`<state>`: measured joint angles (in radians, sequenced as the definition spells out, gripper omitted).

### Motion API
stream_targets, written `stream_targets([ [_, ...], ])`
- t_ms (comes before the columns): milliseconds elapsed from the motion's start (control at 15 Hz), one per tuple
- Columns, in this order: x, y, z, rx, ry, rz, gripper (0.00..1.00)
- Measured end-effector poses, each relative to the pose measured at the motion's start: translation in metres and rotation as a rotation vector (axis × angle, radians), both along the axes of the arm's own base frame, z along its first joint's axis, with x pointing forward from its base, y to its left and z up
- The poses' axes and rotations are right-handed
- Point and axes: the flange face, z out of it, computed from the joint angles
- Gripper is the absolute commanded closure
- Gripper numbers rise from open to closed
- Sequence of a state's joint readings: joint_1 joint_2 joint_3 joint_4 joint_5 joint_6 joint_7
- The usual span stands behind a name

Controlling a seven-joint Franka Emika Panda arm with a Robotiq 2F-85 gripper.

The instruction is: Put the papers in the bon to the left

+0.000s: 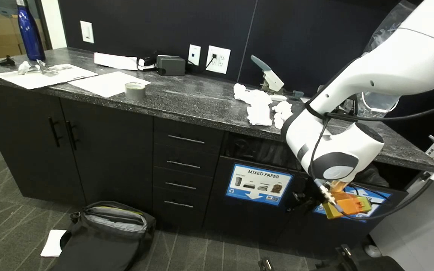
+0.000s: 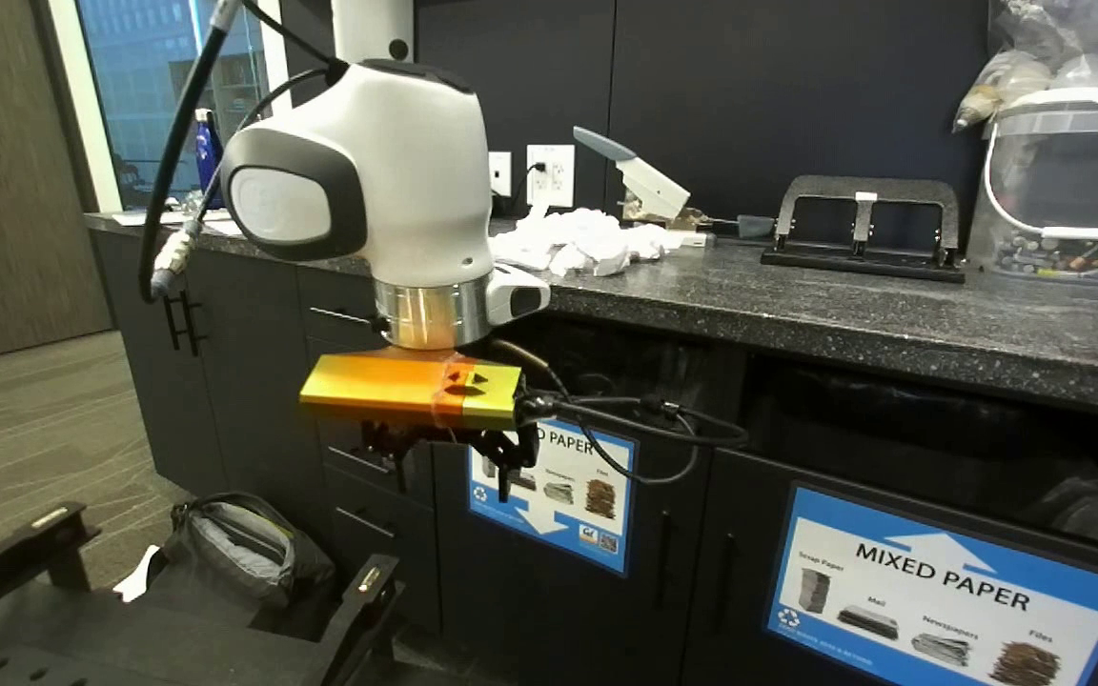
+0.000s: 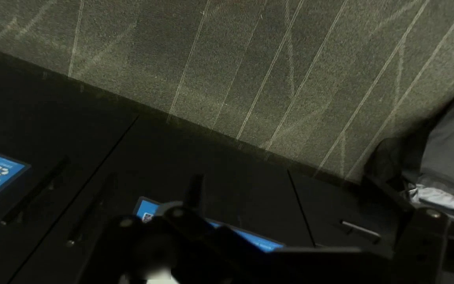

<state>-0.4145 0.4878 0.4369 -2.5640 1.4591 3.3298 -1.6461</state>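
Observation:
The papers, crumpled white wads (image 1: pixel 258 107), lie bunched near the counter's front edge; both exterior views show them (image 2: pixel 597 238). Below them is the bon to the left, a black compartment with a blue-and-white label (image 1: pixel 259 184) on its front and a dark opening (image 1: pixel 256 148) above. In an exterior view my gripper (image 2: pixel 452 481) points downward in front of the cabinet, lower than the countertop, overlapping that label. Its fingers are spread with nothing between them. In the wrist view one dark finger (image 3: pixel 195 193) stands out against the cabinet; the papers are out of that view.
A similar compartment with its own label (image 2: pixel 949 591) adjoins on the right. Along the counter (image 1: pixel 194 98) stand a stapler (image 1: pixel 271 77), a hole punch (image 2: pixel 862 229), a clear bucket (image 2: pixel 1064 191) and a tape roll (image 1: pixel 135 91). A dark bag (image 1: pixel 107 241) lies on the floor.

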Motion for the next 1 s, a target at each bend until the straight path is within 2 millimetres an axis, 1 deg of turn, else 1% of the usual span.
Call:
stream_targets([
  [200, -0.002, -0.008, -0.018, 0.028, 0.034, 0.149, 0.00],
  [333, 0.000, -0.018, -0.027, 0.042, 0.066, 0.265, 0.00],
  [400, 0.003, -0.023, -0.029, 0.034, 0.086, 0.319, 0.00],
  [533, 0.013, -0.033, -0.025, -0.019, 0.120, 0.422, 0.00],
  [600, 0.021, -0.038, -0.020, -0.049, 0.128, 0.455, 0.00],
  [733, 0.044, -0.049, 0.001, -0.101, 0.115, 0.455, 0.00],
  [867, 0.072, -0.059, 0.029, -0.121, 0.076, 0.395, 0.00],
  [1000, 0.102, -0.068, 0.061, -0.110, 0.018, 0.294, 0.00],
])
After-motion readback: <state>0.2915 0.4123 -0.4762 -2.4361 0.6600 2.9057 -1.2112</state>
